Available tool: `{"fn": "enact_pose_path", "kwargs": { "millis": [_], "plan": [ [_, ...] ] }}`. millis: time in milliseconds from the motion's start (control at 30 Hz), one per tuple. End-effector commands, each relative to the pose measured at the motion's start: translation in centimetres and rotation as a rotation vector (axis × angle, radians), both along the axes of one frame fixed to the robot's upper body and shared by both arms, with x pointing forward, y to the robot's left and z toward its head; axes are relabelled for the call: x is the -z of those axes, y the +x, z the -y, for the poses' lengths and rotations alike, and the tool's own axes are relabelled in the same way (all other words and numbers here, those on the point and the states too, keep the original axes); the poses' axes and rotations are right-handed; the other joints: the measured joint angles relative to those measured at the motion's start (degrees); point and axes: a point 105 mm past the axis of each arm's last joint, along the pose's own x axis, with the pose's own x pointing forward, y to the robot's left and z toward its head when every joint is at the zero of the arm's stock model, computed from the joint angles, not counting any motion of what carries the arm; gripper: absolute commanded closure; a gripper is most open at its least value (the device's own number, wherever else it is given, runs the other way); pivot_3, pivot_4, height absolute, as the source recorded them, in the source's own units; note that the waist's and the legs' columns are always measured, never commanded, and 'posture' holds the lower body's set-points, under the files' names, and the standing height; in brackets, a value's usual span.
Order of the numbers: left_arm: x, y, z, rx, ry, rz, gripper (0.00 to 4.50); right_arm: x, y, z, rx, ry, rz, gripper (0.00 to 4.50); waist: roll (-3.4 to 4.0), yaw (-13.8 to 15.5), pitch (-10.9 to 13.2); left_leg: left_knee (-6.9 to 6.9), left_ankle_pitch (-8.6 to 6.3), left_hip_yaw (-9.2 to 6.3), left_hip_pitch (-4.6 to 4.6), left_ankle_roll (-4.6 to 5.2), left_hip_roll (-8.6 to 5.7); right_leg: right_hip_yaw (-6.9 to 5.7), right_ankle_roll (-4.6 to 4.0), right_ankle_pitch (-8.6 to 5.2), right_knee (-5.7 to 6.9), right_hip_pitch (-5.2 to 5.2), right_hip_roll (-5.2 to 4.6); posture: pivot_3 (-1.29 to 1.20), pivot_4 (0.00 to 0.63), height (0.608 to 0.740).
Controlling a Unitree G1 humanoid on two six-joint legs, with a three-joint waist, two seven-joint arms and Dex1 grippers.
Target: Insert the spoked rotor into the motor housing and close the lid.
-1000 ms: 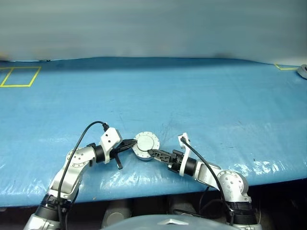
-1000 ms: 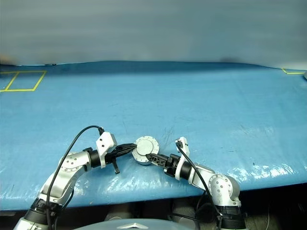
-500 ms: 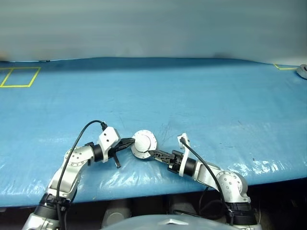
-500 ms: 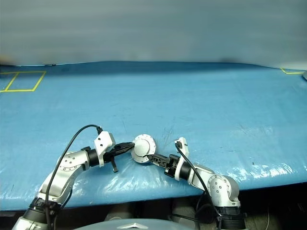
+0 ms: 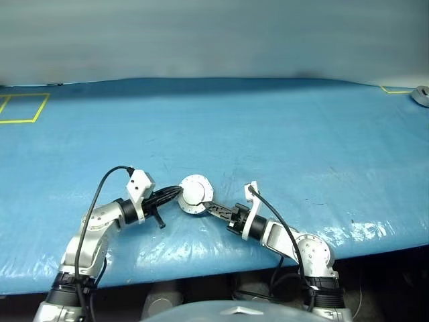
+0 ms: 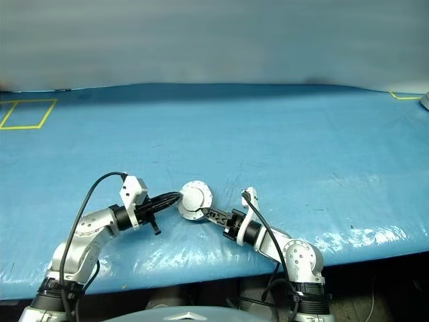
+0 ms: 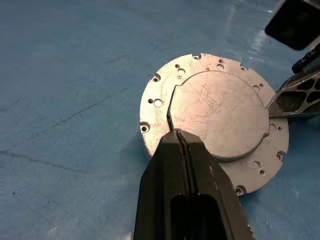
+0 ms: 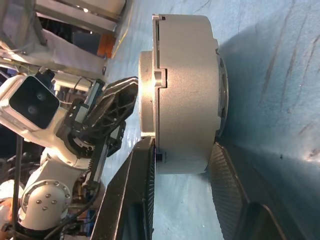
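The motor housing (image 8: 187,90) is a silver drum with the lid (image 7: 220,107) seated on top, near the table's front edge. It is tipped so the lid (image 5: 194,191) faces the head camera. My right gripper (image 5: 204,205) comes in from the right. It is shut on the housing, one finger (image 8: 142,165) on the lid side and the other against the base. My left gripper (image 7: 172,132) is shut, and its tips rest on the lid's plain face from the left. The spoked rotor is hidden.
A blue tarp (image 5: 268,134) covers the table, and its front edge runs just below both arms. A yellow tape square (image 5: 20,107) lies at the far left. A small grey object (image 5: 421,95) sits at the far right edge.
My right gripper's fingers have closed on the housing, which has tipped up from lying flat. My left gripper has shifted slightly left and up, its tips still on the lid.
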Motion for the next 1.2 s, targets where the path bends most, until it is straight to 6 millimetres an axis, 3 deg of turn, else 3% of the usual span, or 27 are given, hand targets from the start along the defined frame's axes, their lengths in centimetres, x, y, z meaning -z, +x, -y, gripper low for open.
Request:
{"fn": "enact_pose_path", "kwargs": {
  "millis": [33,167,300,500,667,967,1100,1200],
  "plan": [
    [-2.1,0.4,-0.4,-0.031,-0.069,0.041,4.50,-0.9,0.7,0.1,0.044,0.046,0.012,3.25,0.01,-0.04,0.01,0.00,0.00,-0.01,0.00,0.00,0.00,-0.01,0.00,0.00,0.00,0.00,0.01,0.00,0.150,0.740],
    [-2.8,0.6,-0.6,-0.061,-0.106,0.052,4.50,-1.6,1.4,0.1,0.088,0.125,0.003,3.25,0.02,-0.20,0.04,0.02,0.01,-0.01,0.04,-0.01,0.01,0.00,0.01,0.00,0.01,0.06,0.05,0.00,0.150,0.740],
    [-4.8,2.0,-1.6,-0.203,-0.241,0.086,4.50,-3.9,2.6,0.1,0.157,0.289,0.019,3.25,-0.04,-0.16,0.27,0.08,0.01,-0.02,0.01,-0.01,0.01,0.01,0.06,0.04,0.01,0.06,0.05,0.00,0.150,0.740],
    [-5.1,1.7,-1.3,-0.234,-0.289,0.061,4.50,-5.4,3.0,-1.2,0.139,0.333,0.043,3.25,-0.06,-0.52,0.54,0.07,0.00,-0.05,-0.07,-0.01,-0.19,0.02,0.21,0.12,-0.02,0.03,0.08,0.00,0.150,0.740],
    [-4.9,1.3,-1.0,-0.220,-0.276,0.046,4.50,-3.7,3.0,-1.7,0.144,0.269,-0.017,3.25,-0.02,-0.62,0.64,0.05,0.01,-0.15,-0.07,-0.02,-0.20,-0.01,0.22,0.13,0.00,0.03,0.23,0.00,0.150,0.740],
    [-5.2,0.7,-0.8,-0.205,-0.419,-0.063,4.50,-3.6,4.6,-0.2,0.281,0.274,-0.033,3.25,-0.01,-0.61,0.73,0.13,0.02,-0.15,-0.07,-0.04,-0.19,0.05,0.16,0.09,0.00,0.07,0.20,0.00,0.150,0.740],
    [-4.5,0.3,0.1,-0.186,-0.405,-0.091,4.50,-0.2,4.6,-0.6,0.292,0.053,-0.110,3.25,-0.01,-0.73,0.72,0.17,0.02,-0.14,-0.01,-0.04,-0.21,0.06,0.15,0.09,0.01,0.15,0.21,0.00,0.150,0.740],
    [-4.2,0.2,0.3,-0.183,-0.392,-0.094,4.50,0.8,4.4,-0.6,0.289,-0.030,-0.120,3.25,-0.02,-0.92,0.71,0.18,0.05,-0.11,0.19,-0.10,-0.21,0.09,0.12,0.08,0.05,0.28,0.27,0.00,0.150,0.740]
  ]
}}
